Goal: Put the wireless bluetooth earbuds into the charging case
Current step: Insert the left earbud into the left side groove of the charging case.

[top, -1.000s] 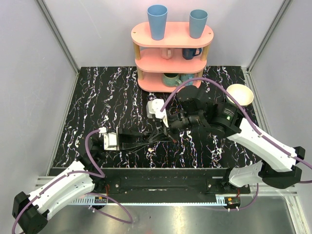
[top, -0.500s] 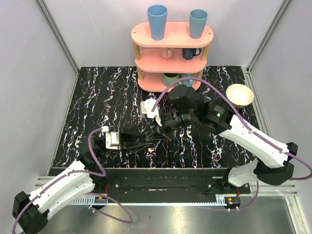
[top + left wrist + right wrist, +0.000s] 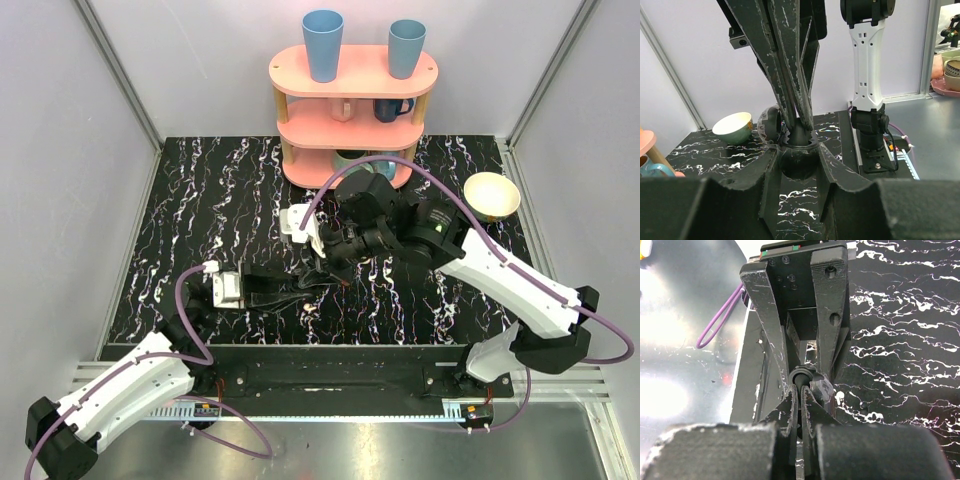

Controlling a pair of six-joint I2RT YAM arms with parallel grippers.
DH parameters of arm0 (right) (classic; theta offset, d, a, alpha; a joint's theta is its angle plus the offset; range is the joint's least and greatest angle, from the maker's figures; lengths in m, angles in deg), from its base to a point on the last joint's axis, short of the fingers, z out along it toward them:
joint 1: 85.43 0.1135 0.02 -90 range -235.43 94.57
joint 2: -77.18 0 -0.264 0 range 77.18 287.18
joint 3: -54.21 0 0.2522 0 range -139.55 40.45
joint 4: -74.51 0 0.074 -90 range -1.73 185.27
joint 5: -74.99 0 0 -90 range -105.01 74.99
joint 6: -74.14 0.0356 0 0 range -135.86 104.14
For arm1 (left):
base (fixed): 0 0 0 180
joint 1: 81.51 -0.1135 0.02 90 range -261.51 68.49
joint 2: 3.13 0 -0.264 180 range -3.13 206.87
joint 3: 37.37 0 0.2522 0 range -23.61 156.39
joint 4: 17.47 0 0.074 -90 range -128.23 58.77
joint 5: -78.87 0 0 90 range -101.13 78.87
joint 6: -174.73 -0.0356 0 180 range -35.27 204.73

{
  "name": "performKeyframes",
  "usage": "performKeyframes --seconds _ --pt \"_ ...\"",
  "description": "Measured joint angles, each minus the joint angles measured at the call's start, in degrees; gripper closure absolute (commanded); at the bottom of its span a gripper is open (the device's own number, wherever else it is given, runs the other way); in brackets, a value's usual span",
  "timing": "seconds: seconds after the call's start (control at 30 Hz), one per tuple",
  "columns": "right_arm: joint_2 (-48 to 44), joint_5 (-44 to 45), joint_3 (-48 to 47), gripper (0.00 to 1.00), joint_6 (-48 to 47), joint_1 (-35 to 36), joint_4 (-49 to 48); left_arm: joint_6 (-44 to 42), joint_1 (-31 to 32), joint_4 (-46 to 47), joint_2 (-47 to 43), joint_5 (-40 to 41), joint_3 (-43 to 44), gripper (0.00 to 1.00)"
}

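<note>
My left gripper (image 3: 300, 284) is shut on a small round dark case (image 3: 799, 161) with an open top, held between its two fingers well above the table. It shows in the right wrist view (image 3: 803, 377) with a translucent flap (image 3: 821, 388) at its right. My right gripper (image 3: 328, 264) comes down from above. Its tips are pinched almost together on a small dark piece (image 3: 799, 134) at the case's mouth. No white earbud and no cream-white case shows in any view.
A pink three-tier shelf (image 3: 352, 72) with blue cups and mugs stands at the back centre. A cream bowl (image 3: 491, 194) sits at the back right, and also shows in the left wrist view (image 3: 733, 127). Purple cables loop over both arms.
My right arm has swung left and its tips have come onto the case in the left gripper. The left gripper has barely moved.
</note>
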Motion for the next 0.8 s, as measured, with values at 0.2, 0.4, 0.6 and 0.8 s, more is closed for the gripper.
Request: performKeyframes --seconds 0.2,0.4,0.6,0.8 --pt "0.8 -0.3 -0.7 1.00 -1.0 0.0 0.8 0.0 0.0 -0.2 0.0 0.2 0.0 1.00" --pt "1.5 0.2 -1.0 0.82 -1.5 0.0 0.9 0.0 -0.1 -0.2 0.1 0.5 0.0 1.00" --pt "2.0 1.3 -1.4 0.69 -1.4 0.0 1.0 0.0 -0.3 -0.3 0.0 2.3 -0.6 1.00" --pt "0.4 2.7 0.7 0.49 -0.9 0.2 -1.8 -0.2 -0.3 -0.4 -0.2 5.3 -0.8 1.00"
